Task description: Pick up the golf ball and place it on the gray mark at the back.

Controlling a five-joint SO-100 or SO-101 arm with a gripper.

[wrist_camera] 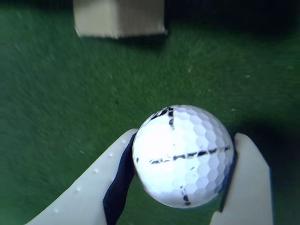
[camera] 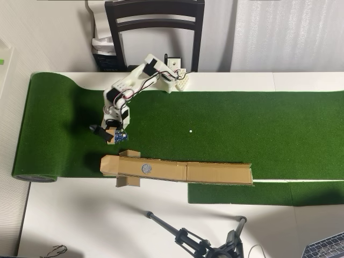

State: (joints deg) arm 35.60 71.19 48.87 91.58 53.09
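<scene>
Golf ball sitting between the jaws, gripped at its widest part above the green turf | hard, light, slick and dimpled, needing centred pinching | gray mark waiting on cardboard ramp.

Cardboard ramp beside open turf

White table carries a green turf mat; cardboard ramp with the gray mark lies just below the gripper; tripod farther below.

Home room, seemingly: dark wooden chair standing behind white surface, putting turf lying across it, tripod leaning nearby.
</scene>
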